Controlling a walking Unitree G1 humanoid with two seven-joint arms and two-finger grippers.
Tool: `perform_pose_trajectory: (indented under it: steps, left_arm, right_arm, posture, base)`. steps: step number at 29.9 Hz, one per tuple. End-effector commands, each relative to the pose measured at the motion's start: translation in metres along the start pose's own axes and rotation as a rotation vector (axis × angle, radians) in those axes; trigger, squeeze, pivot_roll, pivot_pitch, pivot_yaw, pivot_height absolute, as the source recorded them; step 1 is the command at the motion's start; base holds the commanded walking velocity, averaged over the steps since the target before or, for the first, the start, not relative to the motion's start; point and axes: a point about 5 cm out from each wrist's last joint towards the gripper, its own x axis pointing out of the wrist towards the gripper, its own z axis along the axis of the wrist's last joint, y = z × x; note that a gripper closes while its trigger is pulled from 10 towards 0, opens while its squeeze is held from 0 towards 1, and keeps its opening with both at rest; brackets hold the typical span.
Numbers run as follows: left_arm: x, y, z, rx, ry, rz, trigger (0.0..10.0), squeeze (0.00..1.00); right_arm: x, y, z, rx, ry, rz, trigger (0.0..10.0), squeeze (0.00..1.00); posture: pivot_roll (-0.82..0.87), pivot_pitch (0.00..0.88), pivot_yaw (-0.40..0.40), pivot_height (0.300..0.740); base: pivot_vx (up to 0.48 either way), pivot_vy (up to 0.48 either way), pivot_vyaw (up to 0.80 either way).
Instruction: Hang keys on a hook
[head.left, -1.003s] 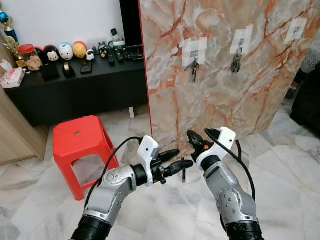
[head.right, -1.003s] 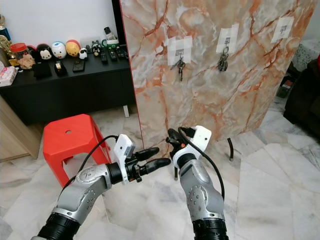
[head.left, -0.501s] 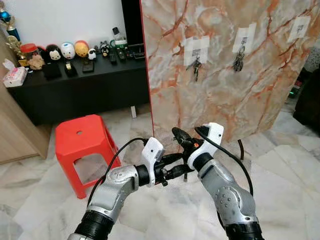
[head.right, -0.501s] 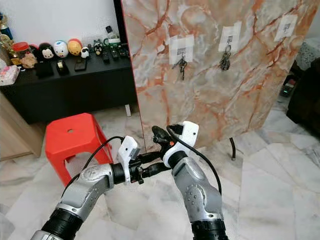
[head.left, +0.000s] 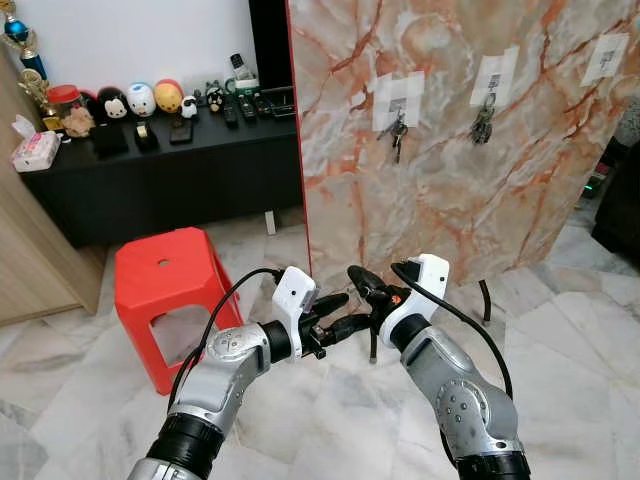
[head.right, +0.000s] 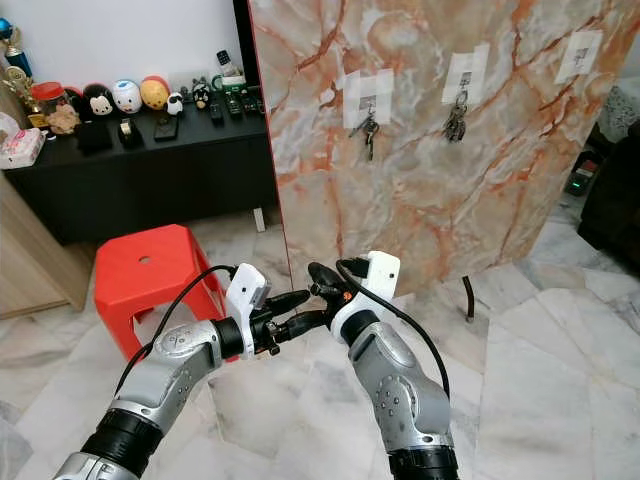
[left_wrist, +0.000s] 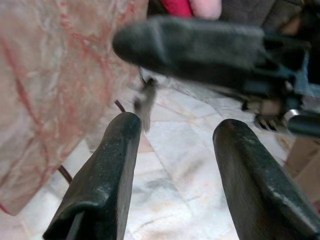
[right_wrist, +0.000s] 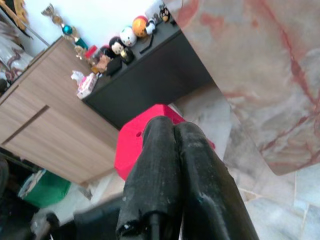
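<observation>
Head views show the black-fingered left gripper (head.left: 345, 322) and right gripper (head.left: 362, 284) now touching low before the orange-veined marble board (head.left: 440, 200), having drawn together. Left fingers (left_wrist: 107, 165) gape wide; right fingers (right_wrist: 175, 165) are pinched together, apparently passing blurred small metal keys (left_wrist: 145, 102) across. A bare taped hook (head.left: 607, 57) waits near the board's top right corner.

No text, brand or number can be read in these pictures. The white paper labels (head.left: 398, 88) taped on the upright orange-veined marble board (head.left: 450, 200) carry small dark printed marks, but these are too small to read. The small objects on the long black low cabinet (head.left: 150, 150) show no legible writing.
</observation>
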Motion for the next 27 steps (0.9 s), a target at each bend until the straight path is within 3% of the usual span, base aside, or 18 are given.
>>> perform_pose_trajectory:
  steps: [1, 27]
  left_arm:
    - [0.0005, 0.0053, 0.0060, 0.017, -0.017, 0.019, 10.0, 0.00]
    - [0.0074, -0.0016, 0.0011, 0.034, -0.006, -0.003, 10.0, 0.00]
  right_arm:
    - [-0.0006, 0.0112, -0.0098, 0.017, 0.023, 0.025, 10.0, 0.00]
    - [-0.0002, 0.0178, -0.0171, 0.021, 0.068, 0.061, 10.0, 0.00]
  posture:
    - [0.02, 0.000, 0.019, 0.715]
    - [0.02, 0.000, 0.019, 0.715]
  base:
    - [0.000, 0.000, 0.00]
    - [0.000, 0.000, 0.00]
